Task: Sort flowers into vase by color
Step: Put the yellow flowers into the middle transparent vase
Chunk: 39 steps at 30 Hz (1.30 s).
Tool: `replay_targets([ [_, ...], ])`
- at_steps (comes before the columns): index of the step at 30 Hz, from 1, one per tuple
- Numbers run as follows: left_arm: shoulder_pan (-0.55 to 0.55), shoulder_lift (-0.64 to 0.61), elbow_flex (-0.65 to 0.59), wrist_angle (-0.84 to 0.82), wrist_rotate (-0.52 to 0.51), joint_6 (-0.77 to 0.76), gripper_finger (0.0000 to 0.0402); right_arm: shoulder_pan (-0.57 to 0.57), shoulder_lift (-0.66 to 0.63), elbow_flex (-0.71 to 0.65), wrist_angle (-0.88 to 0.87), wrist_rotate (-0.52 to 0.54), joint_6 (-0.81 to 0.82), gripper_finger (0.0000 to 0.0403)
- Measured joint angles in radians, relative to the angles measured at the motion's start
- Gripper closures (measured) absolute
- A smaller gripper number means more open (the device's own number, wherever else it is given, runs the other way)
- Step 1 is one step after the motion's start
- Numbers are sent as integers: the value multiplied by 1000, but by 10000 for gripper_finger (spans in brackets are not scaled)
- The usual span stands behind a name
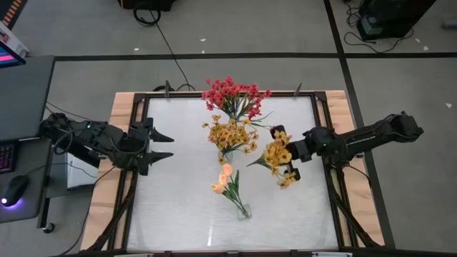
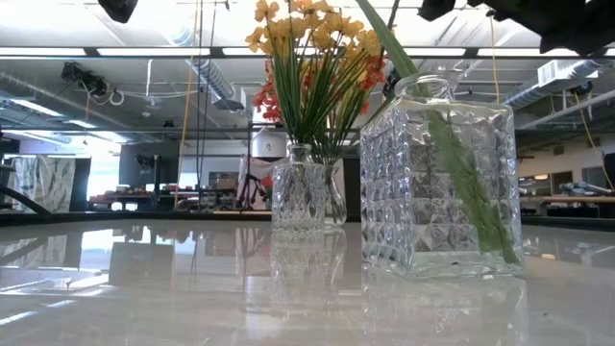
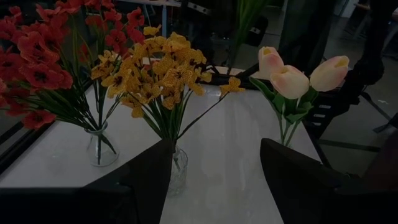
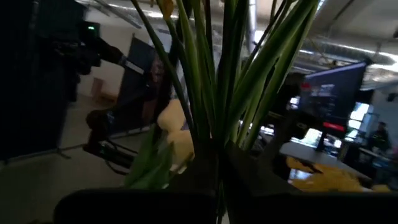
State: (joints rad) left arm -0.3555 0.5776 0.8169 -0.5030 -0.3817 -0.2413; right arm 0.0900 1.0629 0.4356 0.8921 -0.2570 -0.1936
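Above the white tabletop (image 1: 178,207), right of centre, a loose yellow-orange blossom sprig (image 1: 277,153) is clamped by its green stems in the closed right gripper (image 1: 288,151). Beside it, red, yellow and peach flowers are held in three clear glass vases (image 1: 243,210). At the left edge, the left gripper (image 1: 166,145) is kept wide and empty.
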Motion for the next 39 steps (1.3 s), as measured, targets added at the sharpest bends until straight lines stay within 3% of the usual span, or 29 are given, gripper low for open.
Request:
replay_targets([
  [10,0,0,0,0,0,0,152,-15,163,0,259,-23,21,389],
  [18,0,0,0,0,0,0,152,-91,319,6,445,-22,63,389],
  [30,0,0,0,0,0,0,152,-156,470,11,591,-33,61,389],
  [39,0,0,0,1,0,0,152,-156,491,11,618,9,37,389],
])
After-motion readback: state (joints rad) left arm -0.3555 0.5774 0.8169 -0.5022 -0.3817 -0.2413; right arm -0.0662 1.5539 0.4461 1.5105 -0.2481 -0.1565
